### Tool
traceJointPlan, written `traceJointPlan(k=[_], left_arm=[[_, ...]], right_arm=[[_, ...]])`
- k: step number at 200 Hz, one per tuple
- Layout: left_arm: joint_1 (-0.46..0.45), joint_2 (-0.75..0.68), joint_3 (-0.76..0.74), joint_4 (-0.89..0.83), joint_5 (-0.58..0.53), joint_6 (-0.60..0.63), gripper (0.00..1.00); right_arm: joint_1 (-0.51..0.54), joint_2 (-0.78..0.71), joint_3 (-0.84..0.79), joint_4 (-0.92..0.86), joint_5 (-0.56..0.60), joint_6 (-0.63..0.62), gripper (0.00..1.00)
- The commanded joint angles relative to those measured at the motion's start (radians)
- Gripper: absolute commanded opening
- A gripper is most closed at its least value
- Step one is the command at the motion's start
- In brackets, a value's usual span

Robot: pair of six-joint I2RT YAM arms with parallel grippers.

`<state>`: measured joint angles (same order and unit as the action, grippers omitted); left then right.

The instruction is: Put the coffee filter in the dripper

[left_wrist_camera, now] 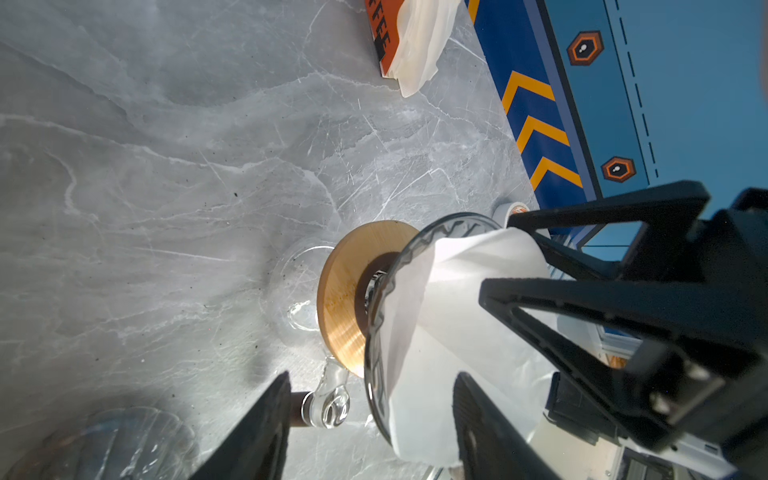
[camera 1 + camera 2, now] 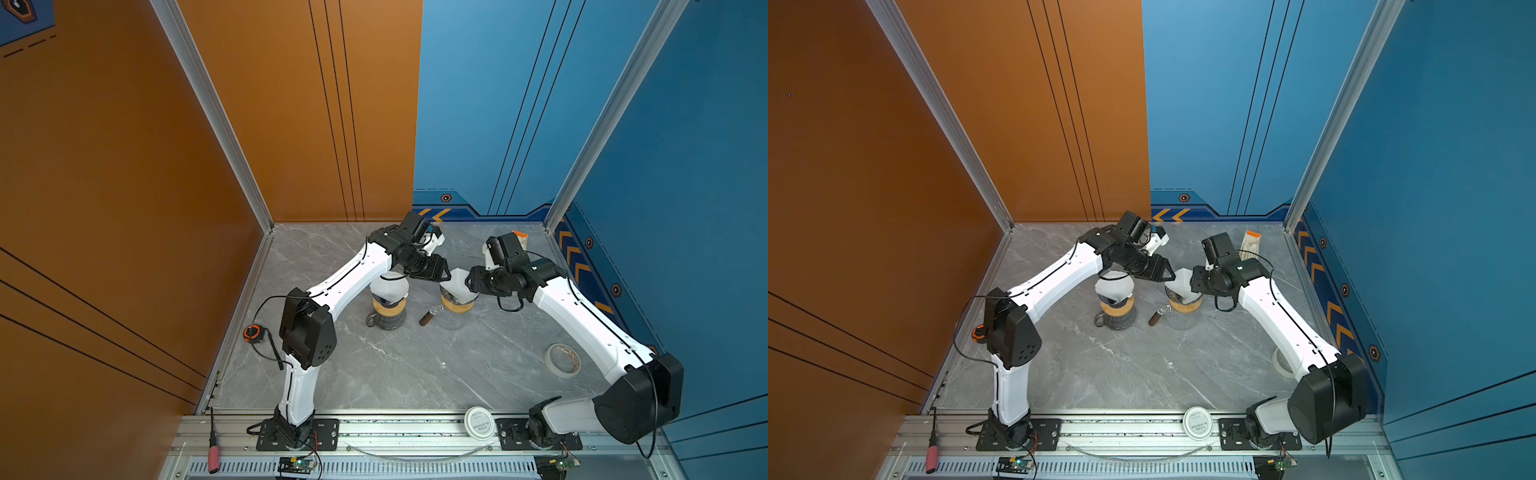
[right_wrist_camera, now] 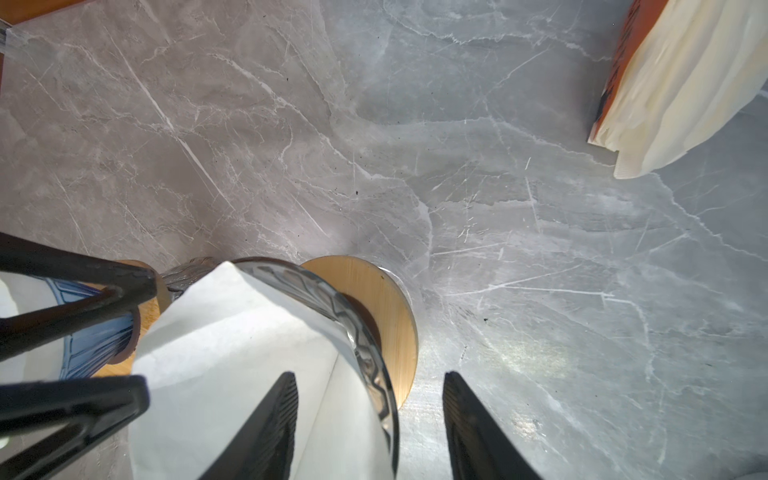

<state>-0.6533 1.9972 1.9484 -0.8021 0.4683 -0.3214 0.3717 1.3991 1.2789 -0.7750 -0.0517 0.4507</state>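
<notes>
In both top views the two arms met over the right-hand dripper (image 2: 449, 294), past the middle of the table (image 2: 415, 365); the filter (image 2: 457, 279) sat in it, not pressed flat, with one white fold standing above the glass rim. The left gripper (image 2: 444, 275) hung just left of that fold and the right gripper (image 2: 468, 282) just right of it; from above, neither pair of jaws could be read.

The wrist views showed more. In the left wrist view the left gripper's jaws stood wide and held nothing; one finger (image 1: 482, 424) lay across the filter (touching or just above it, I could not tell), and the other (image 1: 257, 432) was well clear of the dripper, over bare table. In the right wrist view the right gripper's jaws were also apart and empty, straddling the rim; one finger (image 3: 270, 428) was over the filter inside, and the other (image 3: 473, 432) was outside the wooden collar.

A second dripper (image 2: 388, 306), lined in white, stood to the left under the left arm; the right wrist view caught only a sliver of it behind the left gripper. The pack (image 2: 1250, 245) lay far right, whole in a top view and cropped in both wrist views; the tape (image 2: 562, 359) lay near right, plain from above but a mere edge in the left wrist view.
</notes>
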Motion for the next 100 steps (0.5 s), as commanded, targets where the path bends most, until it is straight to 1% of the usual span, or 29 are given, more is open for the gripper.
traceJointPlan(k=[1,28,38,46,61,75,76,78,100], left_arm=[[0.002,-0.067,0.041,-0.014,-0.033,0.015,0.71],[-0.001,-0.105,0.052,-0.014,-0.069,0.032,0.80],[-0.004,-0.125,0.053,-0.014,-0.084,0.054,0.81],[-0.007,-0.146,0.051,-0.013,-0.098,0.084,0.82],[-0.015,-0.196,0.035,-0.010,-0.156,0.140,0.85],[-0.019,-0.249,0.010,0.001,-0.197,0.183,0.85],[-0.020,-0.253,0.007,0.002,-0.201,0.186,0.88],[-0.020,-0.260,0.002,0.004,-0.207,0.190,0.90],[-0.020,-0.372,-0.103,0.064,-0.280,0.219,0.95]], right_arm=[[-0.004,-0.038,0.026,-0.027,0.030,-0.013,0.56],[-0.004,-0.072,0.039,-0.022,0.045,-0.049,0.56],[-0.003,-0.091,0.039,-0.014,0.056,-0.062,0.57],[-0.003,-0.110,0.035,-0.001,0.069,-0.070,0.60],[-0.004,-0.148,0.020,0.029,0.097,-0.086,0.66],[-0.005,-0.188,0.000,0.072,0.117,-0.101,0.72],[-0.005,-0.191,-0.001,0.075,0.117,-0.103,0.72],[-0.005,-0.196,-0.005,0.082,0.120,-0.104,0.73],[-0.021,-0.259,-0.054,0.173,0.132,-0.114,0.83]])
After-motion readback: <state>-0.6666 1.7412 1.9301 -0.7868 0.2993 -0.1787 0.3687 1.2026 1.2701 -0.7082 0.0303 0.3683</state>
